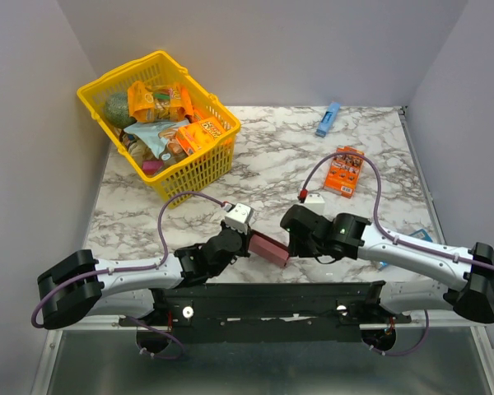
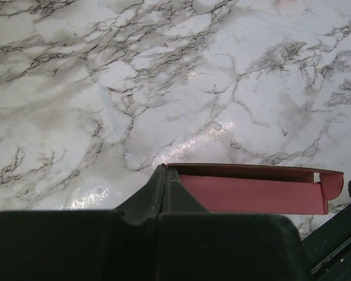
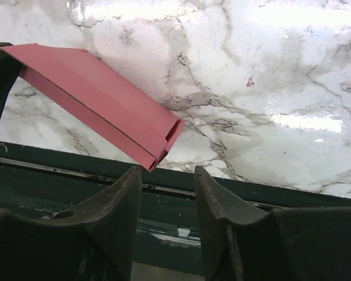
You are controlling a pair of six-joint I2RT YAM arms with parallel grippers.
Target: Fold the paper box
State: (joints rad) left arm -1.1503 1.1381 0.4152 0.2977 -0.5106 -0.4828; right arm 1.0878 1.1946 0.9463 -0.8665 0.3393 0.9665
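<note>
Paper box (image 2: 245,194) pinched between left fingers (image 2: 145,202).

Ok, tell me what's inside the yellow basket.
The yellow basket holds orange snack bags, a pale blue packet and a green round item; whatever lies beneath them is covered.

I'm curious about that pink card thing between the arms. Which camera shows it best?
The right wrist view: the paper box is large, unobstructed, its folded layers visible. The left wrist view shows only one side, low in frame. The top view shows it small, between the arms.
</note>
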